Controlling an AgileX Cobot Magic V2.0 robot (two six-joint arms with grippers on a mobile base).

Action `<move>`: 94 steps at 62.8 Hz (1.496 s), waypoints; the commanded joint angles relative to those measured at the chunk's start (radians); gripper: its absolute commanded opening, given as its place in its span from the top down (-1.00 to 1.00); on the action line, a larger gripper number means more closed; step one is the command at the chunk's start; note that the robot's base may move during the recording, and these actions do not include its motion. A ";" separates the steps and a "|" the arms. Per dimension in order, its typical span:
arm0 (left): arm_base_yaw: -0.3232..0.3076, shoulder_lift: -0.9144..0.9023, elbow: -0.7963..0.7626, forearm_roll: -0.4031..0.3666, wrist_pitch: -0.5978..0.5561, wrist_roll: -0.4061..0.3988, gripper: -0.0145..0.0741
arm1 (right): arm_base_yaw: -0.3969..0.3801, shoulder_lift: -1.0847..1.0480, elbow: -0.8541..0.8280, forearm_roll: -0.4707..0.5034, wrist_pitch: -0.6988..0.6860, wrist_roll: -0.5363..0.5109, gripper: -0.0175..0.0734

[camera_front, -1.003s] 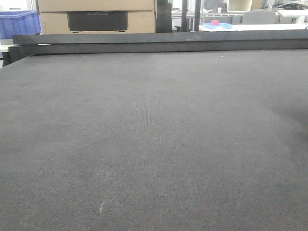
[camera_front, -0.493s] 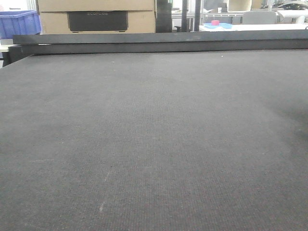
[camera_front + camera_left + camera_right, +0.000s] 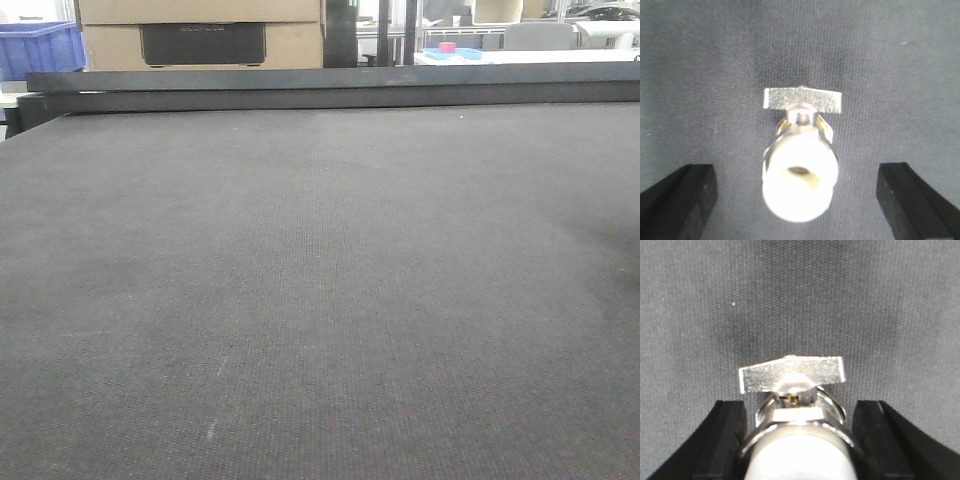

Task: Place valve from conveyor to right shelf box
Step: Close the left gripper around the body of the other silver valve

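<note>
Grey woven belt: the conveyor (image 3: pixel 320 300) fills nearly the whole front view; its textured surface also lies under both wrist cameras.
Rail: a dark rail (image 3: pixel 330 88) runs along the belt's far edge.
Background: a cardboard box (image 3: pixel 200 30) stands behind the rail at the left, with a blue bin (image 3: pixel 40 48) just beside it at the far left.
Left gripper (image 3: pixel 796 175): jaws wide apart, one black finger at each lower corner of the left wrist view, both well clear of the part between them.
Right gripper (image 3: pixel 800 412): black fingers stand close on either side of the part; contact cannot be confirmed, so it cannot be told whether the jaws are clamped.
Valve, left wrist view: the valve (image 3: pixel 799 150) lies on the belt, centred between the fingers and untouched.
Valve, right wrist view: a valve (image 3: pixel 795 405) sits between the fingers, very near the lens; whether it is the same part cannot be told.
Handle: a flat silver handle (image 3: pixel 802 100) crosses the body on the side away from the camera.
Cap: a white cap (image 3: pixel 797 187), blurred, faces the camera.
</note>
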 commanded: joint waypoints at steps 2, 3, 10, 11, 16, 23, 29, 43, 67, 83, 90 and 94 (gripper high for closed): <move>0.006 0.006 0.035 -0.016 -0.049 -0.003 -0.56 | 0.001 -0.002 0.002 0.006 -0.021 -0.001 0.97; 0.008 0.006 0.045 -0.016 -0.058 -0.003 -0.56 | 0.001 -0.002 0.002 0.006 -0.021 -0.001 0.97; 0.014 0.006 0.084 -0.043 -0.100 0.007 -0.56 | 0.001 -0.002 0.002 0.006 -0.021 -0.001 0.97; 0.014 0.006 0.087 -0.045 -0.103 0.009 -0.56 | 0.001 -0.002 0.002 0.006 -0.021 -0.001 0.97; 0.014 0.006 0.104 -0.053 -0.133 0.009 -0.56 | 0.001 -0.002 0.002 0.005 -0.026 -0.001 0.97; 0.015 0.023 0.106 -0.053 -0.148 0.009 -0.56 | 0.001 -0.002 0.002 0.005 -0.026 -0.001 0.97; 0.015 0.043 0.106 -0.053 -0.146 0.009 -0.56 | 0.001 -0.002 0.002 0.005 -0.026 -0.001 0.97; 0.034 0.055 0.106 -0.051 -0.155 0.009 -0.56 | 0.001 -0.002 0.002 0.005 -0.024 -0.001 0.97; 0.055 0.055 0.106 -0.106 -0.136 0.087 -0.56 | 0.001 -0.002 0.002 0.005 -0.031 -0.001 0.97; 0.008 0.056 0.106 -0.099 -0.177 0.075 -0.56 | 0.001 -0.002 0.002 0.005 -0.025 -0.001 0.97; 0.008 0.056 0.106 -0.091 -0.177 0.075 -0.56 | 0.001 -0.002 0.002 0.005 -0.020 -0.001 0.97; 0.008 0.056 0.106 -0.080 -0.170 0.075 -0.56 | 0.001 -0.002 0.002 0.005 -0.017 -0.001 0.97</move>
